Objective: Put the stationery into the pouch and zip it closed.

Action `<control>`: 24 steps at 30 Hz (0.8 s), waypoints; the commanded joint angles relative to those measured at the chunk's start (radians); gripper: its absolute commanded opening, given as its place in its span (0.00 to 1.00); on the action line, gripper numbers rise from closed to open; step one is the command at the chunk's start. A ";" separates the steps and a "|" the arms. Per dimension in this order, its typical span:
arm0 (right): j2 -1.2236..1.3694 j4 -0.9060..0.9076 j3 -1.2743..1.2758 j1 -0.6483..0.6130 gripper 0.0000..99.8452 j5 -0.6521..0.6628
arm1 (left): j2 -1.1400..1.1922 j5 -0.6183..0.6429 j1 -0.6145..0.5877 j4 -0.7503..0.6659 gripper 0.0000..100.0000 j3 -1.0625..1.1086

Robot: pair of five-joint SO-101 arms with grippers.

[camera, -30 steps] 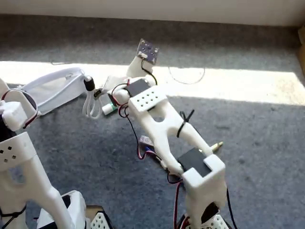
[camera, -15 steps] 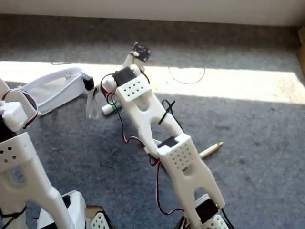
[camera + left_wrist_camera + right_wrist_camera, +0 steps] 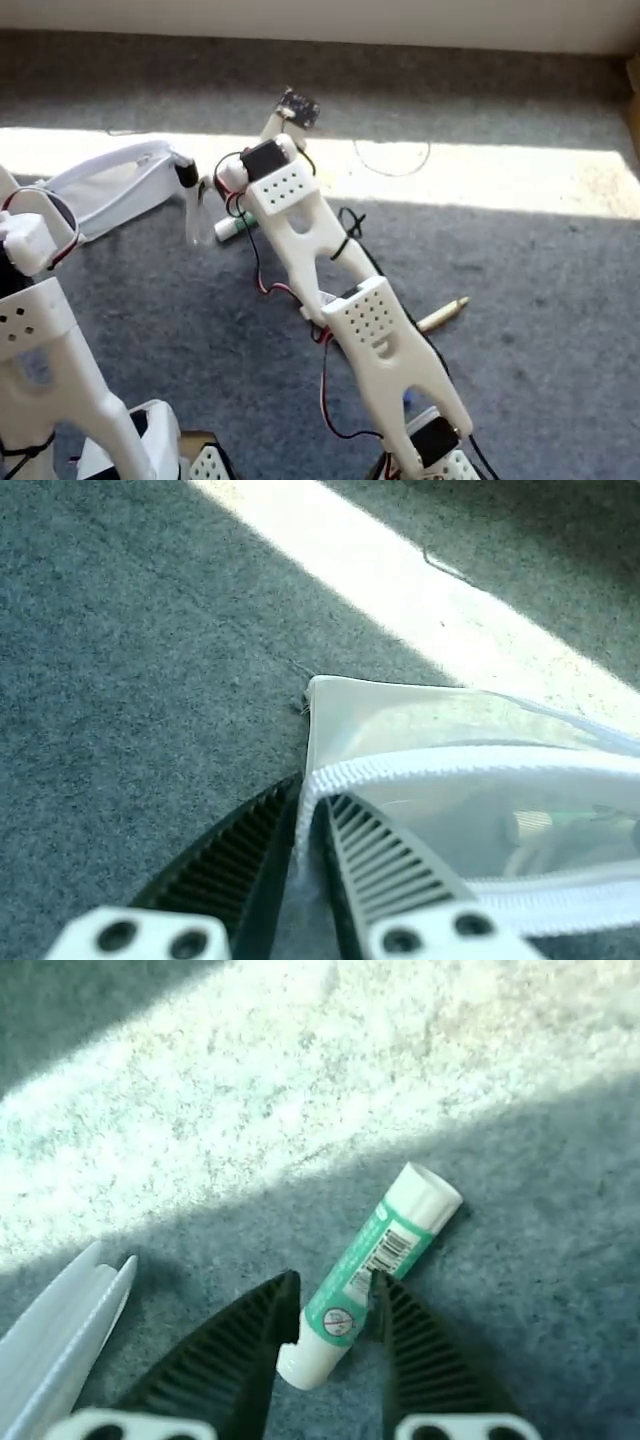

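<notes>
— Glue stick [image 3: 365,1265] first: how does it look?
— Short white tube with a green band round the middle that carries a barcode, and a stepped white cap on one end. It lies flat on the grey carpet [image 3: 520,270], in shadow just short of the sunlit strip.
— Where is it, measured from the right claw [image 3: 330,1285]?
— Right between its fingers. The black ribbed fingers stand apart, one on each side of the tube. The capped end pokes out past the fingertips and the plain end sits back toward the claw's base. Whether the pads touch it, I can't tell.
— And the pouch [image 3: 470,770]?
— White, with see-through walls and a woven white zip band along each lip. The two lips are parted, so it is unzipped. The left claw [image 3: 312,810] is clamped together on one lip near the pouch's corner, and the pouch stretches away from those fingertips.
— How does it sit to the right claw?
— In the high view its far end lies just beside that claw.
— Anything else?
— A wooden pencil [image 3: 441,316] lies on the carpet well behind the right claw, close beside that arm.
</notes>
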 commanded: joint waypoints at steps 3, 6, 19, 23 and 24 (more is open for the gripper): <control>-0.002 0.005 -0.058 0.028 0.11 -0.008 | 0.016 0.008 -0.004 -0.028 0.01 0.036; 0.018 0.005 -0.058 0.028 0.11 -0.006 | 0.016 0.008 -0.004 -0.044 0.01 0.048; 0.097 -0.016 -0.058 0.028 0.11 -0.003 | 0.016 0.008 -0.004 -0.044 0.01 0.053; 0.122 -0.010 -0.058 0.028 0.11 -0.003 | 0.016 0.008 -0.004 -0.044 0.01 0.054; 0.127 -0.010 -0.058 0.028 0.11 -0.003 | 0.016 0.008 -0.004 -0.044 0.01 0.054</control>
